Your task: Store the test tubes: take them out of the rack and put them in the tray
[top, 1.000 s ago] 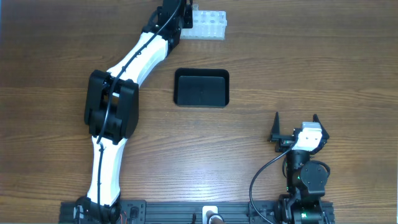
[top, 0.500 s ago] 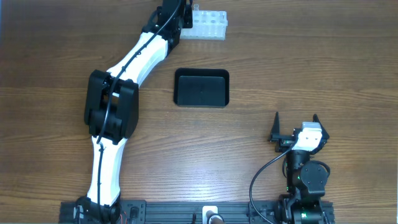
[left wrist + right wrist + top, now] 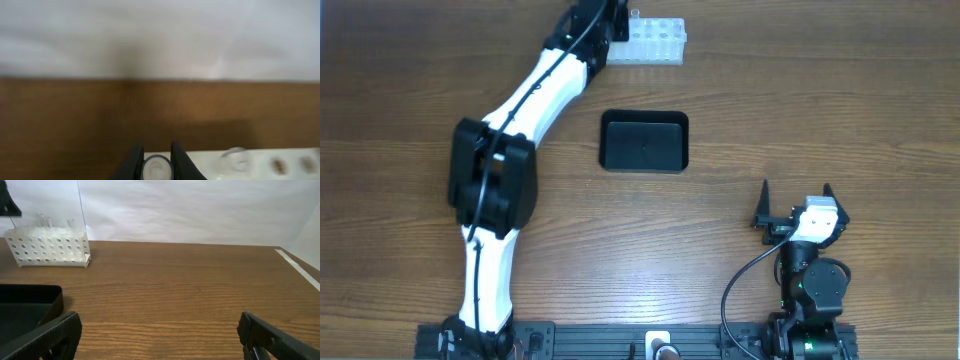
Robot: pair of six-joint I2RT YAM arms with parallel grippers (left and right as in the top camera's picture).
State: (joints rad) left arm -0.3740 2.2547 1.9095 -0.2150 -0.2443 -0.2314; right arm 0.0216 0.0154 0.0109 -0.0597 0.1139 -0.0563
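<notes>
White plastic rack (image 3: 655,42) stands at the far side, and the left gripper (image 3: 156,161) is narrowed around a test tube (image 3: 157,169) at its left end. The black tray (image 3: 644,141) lies nearer, in the middle. The right gripper (image 3: 795,195) hangs spread wide at the near right.

The left arm (image 3: 545,85) has shifted a little over the last second. Its black elbow block (image 3: 492,185) now sits slightly farther left on the table than before. The white forearm running from the elbow to the rack (image 3: 655,42) lies at a slightly changed slant. The arm's far end has drawn a touch farther away, closer to the table's far edge, so less of the black wrist housing shows from above. The left gripper (image 3: 156,146), with a finger on either side of a test tube (image 3: 157,167) at the rack's left end, has moved along with it by only a small amount.
</notes>
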